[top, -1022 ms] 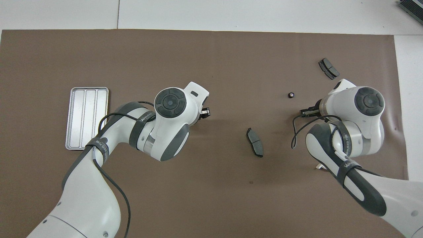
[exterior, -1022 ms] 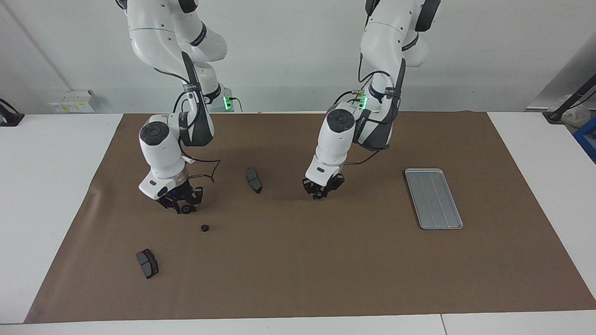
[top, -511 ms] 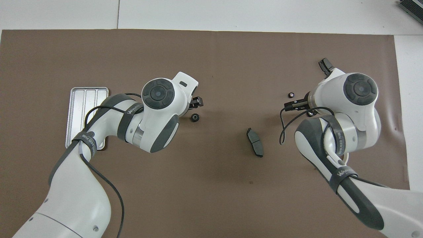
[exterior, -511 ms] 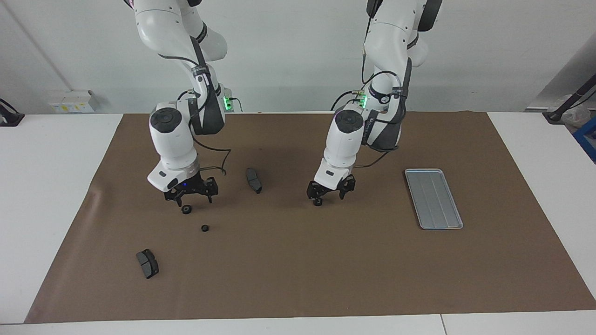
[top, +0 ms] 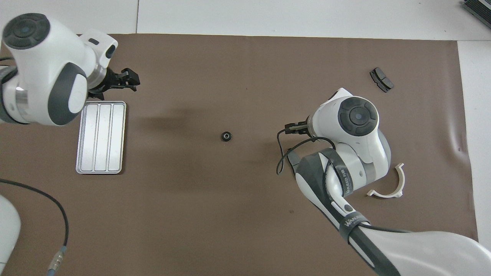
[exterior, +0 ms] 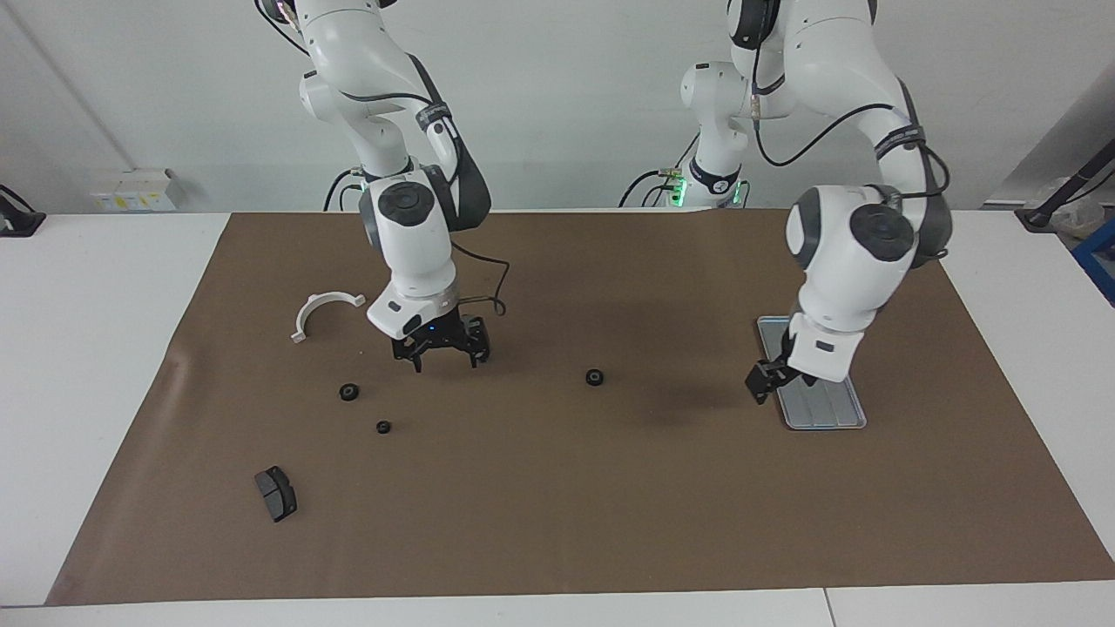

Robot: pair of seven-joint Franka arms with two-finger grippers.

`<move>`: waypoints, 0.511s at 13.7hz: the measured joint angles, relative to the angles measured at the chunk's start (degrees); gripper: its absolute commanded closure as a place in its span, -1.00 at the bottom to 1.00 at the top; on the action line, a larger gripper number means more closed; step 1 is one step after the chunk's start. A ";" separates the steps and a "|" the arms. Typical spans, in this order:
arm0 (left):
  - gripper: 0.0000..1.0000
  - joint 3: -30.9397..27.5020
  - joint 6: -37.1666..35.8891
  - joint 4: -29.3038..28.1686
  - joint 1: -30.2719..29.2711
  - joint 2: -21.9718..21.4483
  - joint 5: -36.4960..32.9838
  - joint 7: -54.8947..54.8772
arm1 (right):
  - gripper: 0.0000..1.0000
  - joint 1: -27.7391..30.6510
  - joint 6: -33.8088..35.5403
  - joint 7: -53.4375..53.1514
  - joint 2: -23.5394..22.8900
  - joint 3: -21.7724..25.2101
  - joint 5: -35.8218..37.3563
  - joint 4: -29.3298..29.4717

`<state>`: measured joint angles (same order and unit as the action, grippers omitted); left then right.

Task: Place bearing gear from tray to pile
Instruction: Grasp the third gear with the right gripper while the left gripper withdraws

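The silver tray lies toward the left arm's end of the table and shows nothing in it; it also shows in the overhead view. Two small black gears lie close together toward the right arm's end. A third gear lies alone mid-mat, also seen in the overhead view. My left gripper hangs open and empty in the air by the tray's edge. My right gripper is open and empty, low over the mat beside the two gears.
A white curved bracket lies nearer to the robots than the two gears. A dark wedge pad lies farther from the robots than the gears. The right arm hides the two gears in the overhead view.
Both arms have risen. The left gripper left the lone gear mid-mat and swung to the tray. The right gripper moved off its released gear toward the middle, uncovering the bracket.
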<state>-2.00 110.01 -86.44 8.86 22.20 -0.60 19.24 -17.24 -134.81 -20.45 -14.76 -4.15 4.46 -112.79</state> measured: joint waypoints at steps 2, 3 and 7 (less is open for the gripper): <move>-0.85 0.01 -7.97 3.46 -3.35 -0.42 0.10 -7.10 | -1.00 -3.27 -0.58 -2.97 -1.29 -0.04 -0.02 0.81; -0.85 -0.02 -11.21 4.63 -4.18 -0.74 0.11 -9.70 | -1.00 -4.92 -0.58 -4.34 -2.38 -0.05 -0.03 1.89; -0.85 0.74 -21.25 8.20 -4.40 -4.20 0.21 -13.36 | -1.00 -11.17 -0.56 -10.01 -9.26 -0.03 -0.04 9.74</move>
<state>-1.27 88.76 -78.23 4.46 18.00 -0.39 5.88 -28.41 -135.37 -30.46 -24.01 -4.17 4.42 -103.06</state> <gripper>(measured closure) 0.075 0.000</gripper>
